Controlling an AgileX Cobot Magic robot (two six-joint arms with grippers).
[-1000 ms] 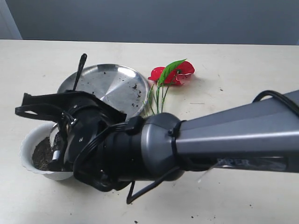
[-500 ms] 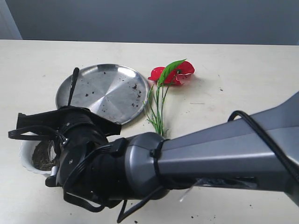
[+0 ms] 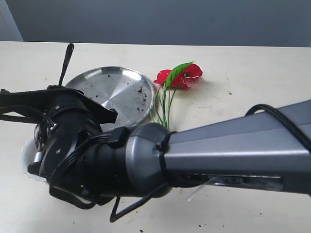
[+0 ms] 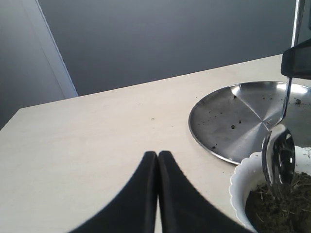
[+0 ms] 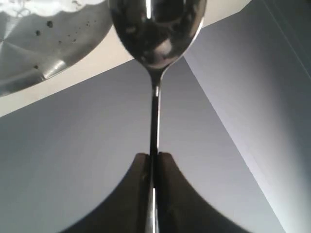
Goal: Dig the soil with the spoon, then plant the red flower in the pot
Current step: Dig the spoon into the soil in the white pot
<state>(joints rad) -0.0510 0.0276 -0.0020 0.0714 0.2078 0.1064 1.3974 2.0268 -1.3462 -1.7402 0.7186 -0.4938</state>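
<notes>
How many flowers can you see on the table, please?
1: the red flower lies on the table, beside the steel plate. The big arm could hide others.

One spoon point(image 4: 278, 158), one pot point(image 4: 241, 180), one red flower point(image 3: 179, 76), one steel plate point(image 3: 114, 92).

We see a grey, tapered right arm point(image 3: 228, 155) with a black wrist housing, looped black cables, and black, curved end effector fingers point(image 5: 167, 194).
</notes>
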